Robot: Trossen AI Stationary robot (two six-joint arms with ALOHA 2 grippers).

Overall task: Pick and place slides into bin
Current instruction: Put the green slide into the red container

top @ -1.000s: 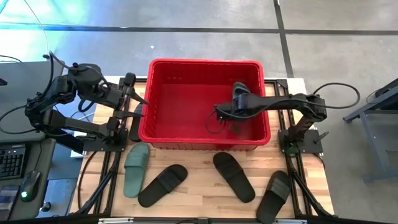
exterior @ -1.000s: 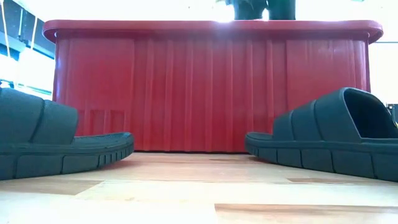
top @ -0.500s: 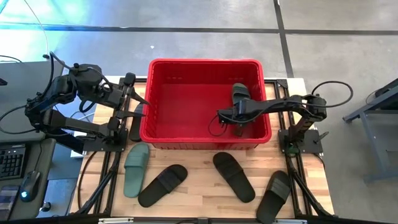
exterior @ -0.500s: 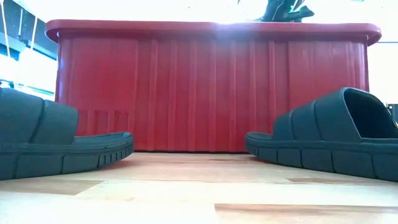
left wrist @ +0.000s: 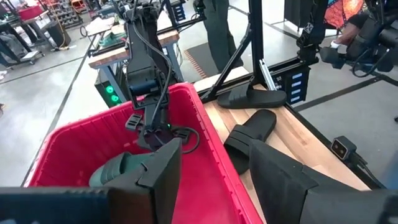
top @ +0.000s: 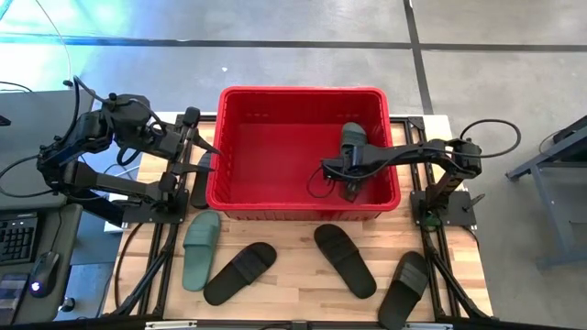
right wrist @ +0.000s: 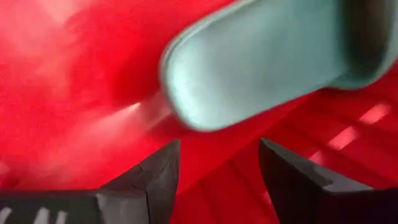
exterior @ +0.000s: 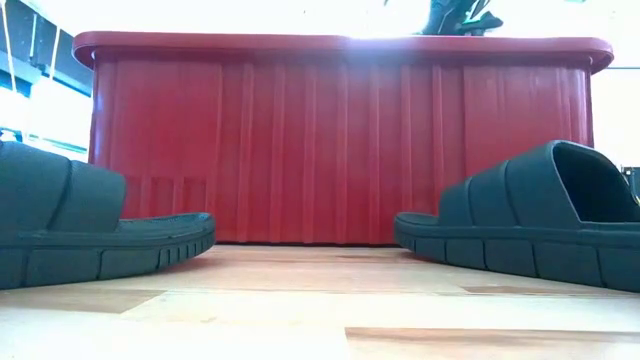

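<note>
The red bin [top: 234, 188] stands at the table's far middle. A sage-green slide [top: 353, 137] lies inside it near its right wall, also seen as the slide [right wrist: 261, 62] and the slide [left wrist: 118, 171]. My right gripper [top: 350, 172] hangs open just on the near side of that slide, fingers [right wrist: 152, 171] apart and touching nothing. My left gripper [top: 204, 151] waits open at the bin's left wall. A second green slide [top: 200, 249] and three black slides [top: 240, 272] [top: 345, 259] [top: 404, 289] lie flat on the table in front of the bin.
The bin's thick rim [exterior: 340, 42] rises high above the table top. In the low view, two slides [exterior: 90, 225] [exterior: 530, 225] lie to either side in front of its wall. A dark flat thing [top: 202, 176] lies under the left arm. Bare wood shows between the slides.
My right gripper has let go of the green slide, which has dropped from the gripper and now lies in the bin. The gripper has drawn back a little toward the table's near edge.
</note>
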